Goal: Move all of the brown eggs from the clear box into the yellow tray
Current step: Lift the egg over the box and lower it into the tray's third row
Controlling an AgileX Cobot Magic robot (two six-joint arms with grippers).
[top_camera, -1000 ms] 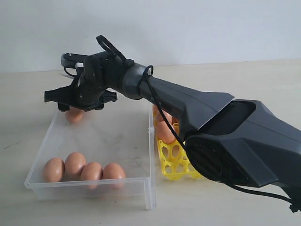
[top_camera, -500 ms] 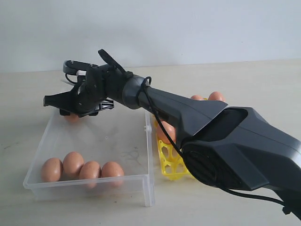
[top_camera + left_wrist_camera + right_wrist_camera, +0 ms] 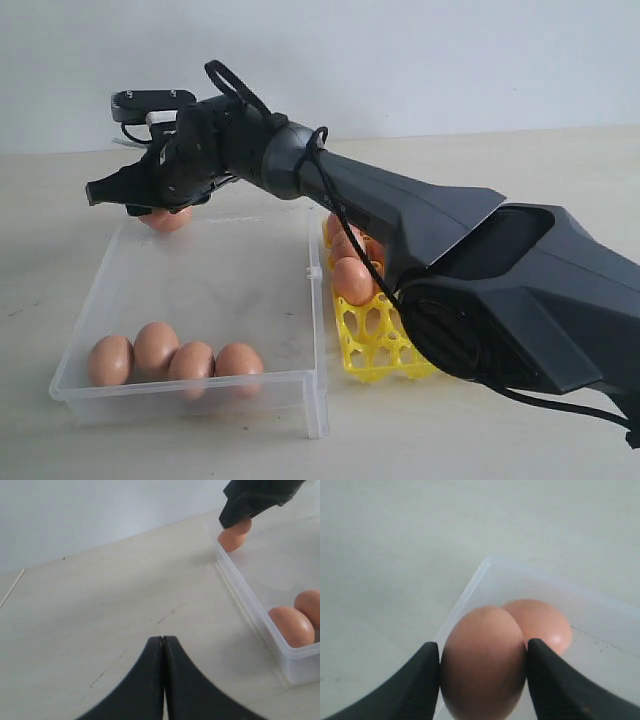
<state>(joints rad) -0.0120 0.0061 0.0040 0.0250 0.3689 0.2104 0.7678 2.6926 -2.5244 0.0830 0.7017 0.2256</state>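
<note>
- The right hand [image 3: 484, 692] is partly open and clamped on a smooth orange-brown egg [image 3: 482, 655]. One black finger presses each side of the shell.
- The held egg hangs over the far left corner of the shallow, see-through rectangular plastic box [image 3: 200, 396], seen from the exterior view.
- A second brown egg [image 3: 546, 622] lies just behind the held one, inside that same corner of the box. Whether the two shells touch cannot be told.
- The left hand [image 3: 163, 680] is clenched with its two fingers pressed flat together and nothing between them. It hovers over the bare pale table [image 3: 100, 605], beside the box's outer wall.
- Four more brown eggs [image 3: 158, 348] lie in a row along the box's near wall, each touching the next.
- The bright yellow openwork plastic egg tray [image 3: 375, 345] stands just beside the box's right wall.
- Several brown eggs [image 3: 352, 280] sit in the tray's cells. The right black arm [image 3: 420, 220] passes over the tray and hides the rest of it.
</note>
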